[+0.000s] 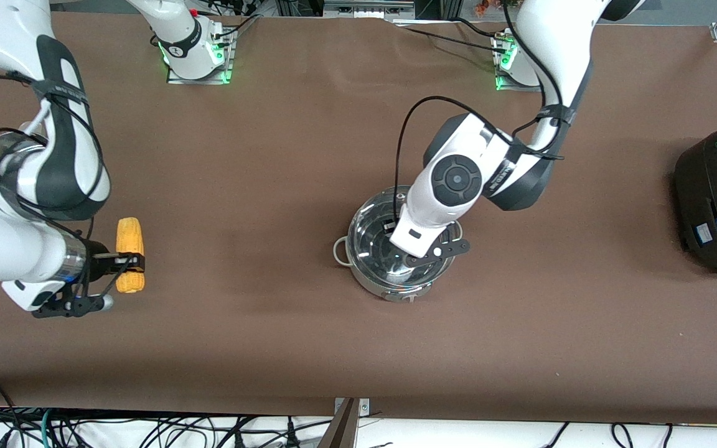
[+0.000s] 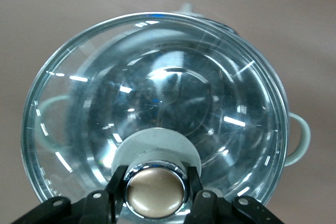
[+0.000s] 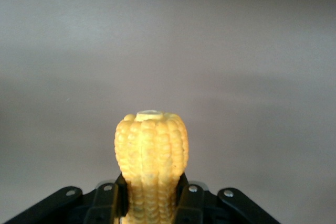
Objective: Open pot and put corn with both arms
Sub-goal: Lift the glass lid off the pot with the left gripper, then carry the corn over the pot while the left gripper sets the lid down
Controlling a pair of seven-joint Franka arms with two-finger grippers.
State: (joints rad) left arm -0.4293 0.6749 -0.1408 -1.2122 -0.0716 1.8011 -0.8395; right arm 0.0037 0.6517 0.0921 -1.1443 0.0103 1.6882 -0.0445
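Two grippers we count: left gripper (image 2: 156, 195) clamps one pot (image 1: 358, 274) lid's knob (image 2: 155, 190), right gripper (image 3: 152, 198) grasps one corn (image 1: 129, 254).

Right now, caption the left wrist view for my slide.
Left gripper shut on the lid knob, glass lid just above the pot.

Brown cloth (image 1: 309, 124) covers the table, faintly creased; black rice cooker (image 1: 716, 196) sits at the left arm's end. Cables (image 1: 147, 429) tangle along the table's near edge; even overhead light.
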